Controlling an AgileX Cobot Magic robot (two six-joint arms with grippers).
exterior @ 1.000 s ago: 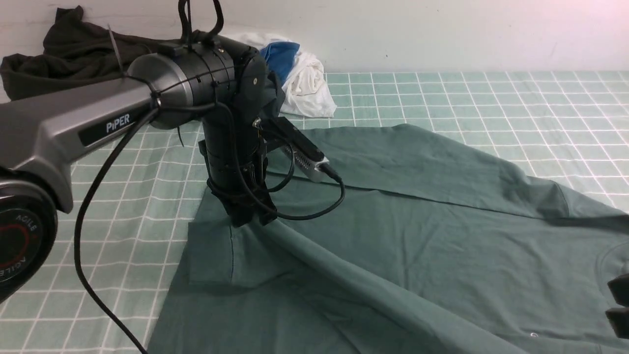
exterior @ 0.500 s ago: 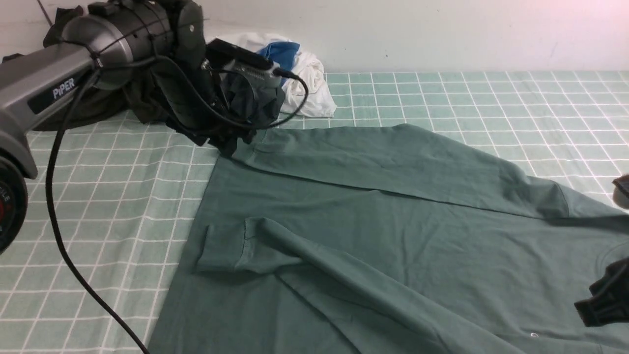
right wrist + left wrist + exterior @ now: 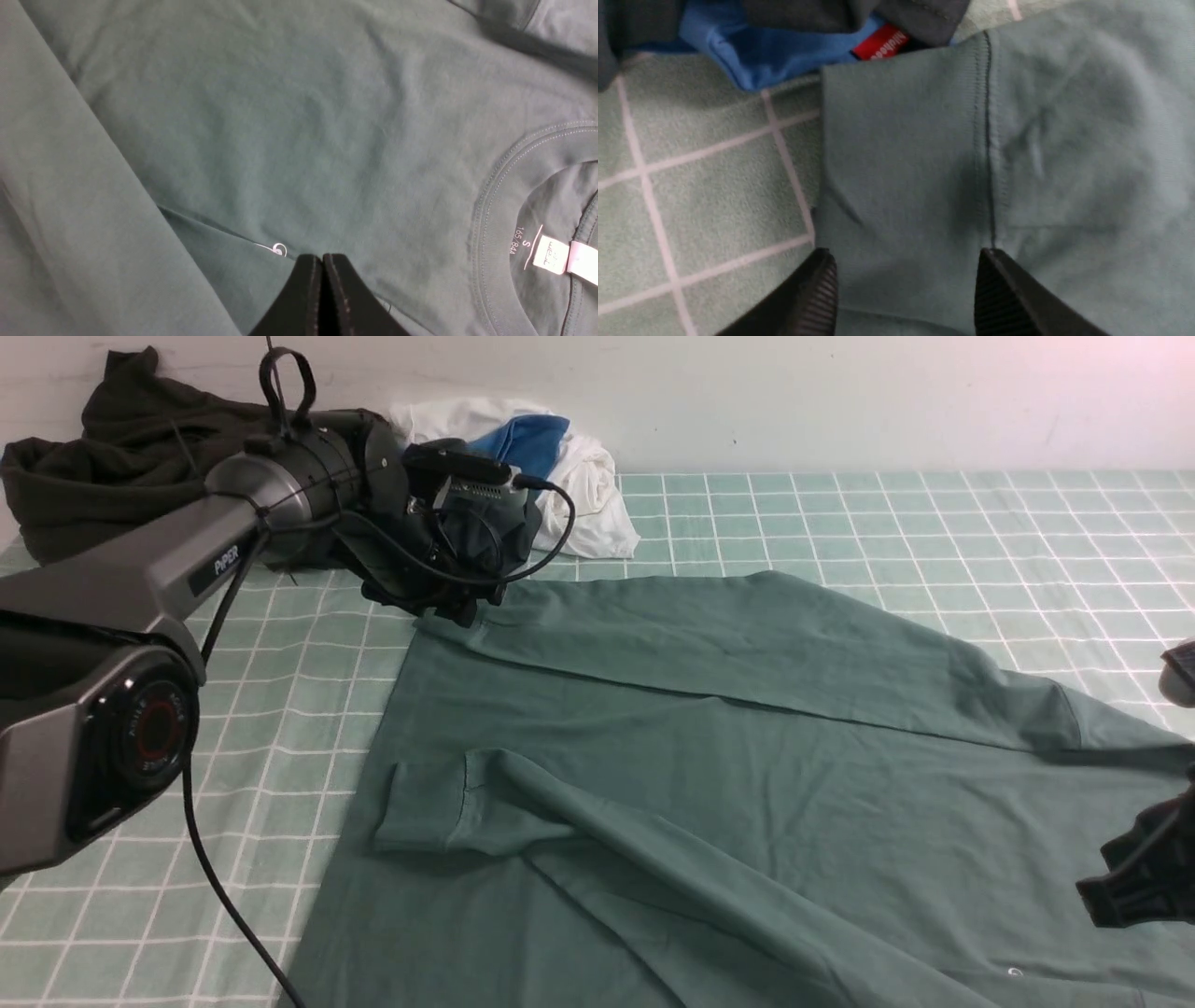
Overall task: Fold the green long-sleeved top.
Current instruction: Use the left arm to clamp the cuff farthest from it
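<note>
Green long-sleeved top point(image 3: 747, 756), checked sheet point(image 3: 934, 523), white wall point(image 3: 840, 401)

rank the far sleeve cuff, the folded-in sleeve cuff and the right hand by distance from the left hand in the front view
1. far sleeve cuff, right at the left hand.
2. folded-in sleeve cuff, nearer the camera, on the top.
3. right hand, far across at the right edge.

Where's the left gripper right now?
Front view, far left: the left gripper sits open over the far sleeve cuff of the green long-sleeved top, beside the blue-and-white clothes.
</note>
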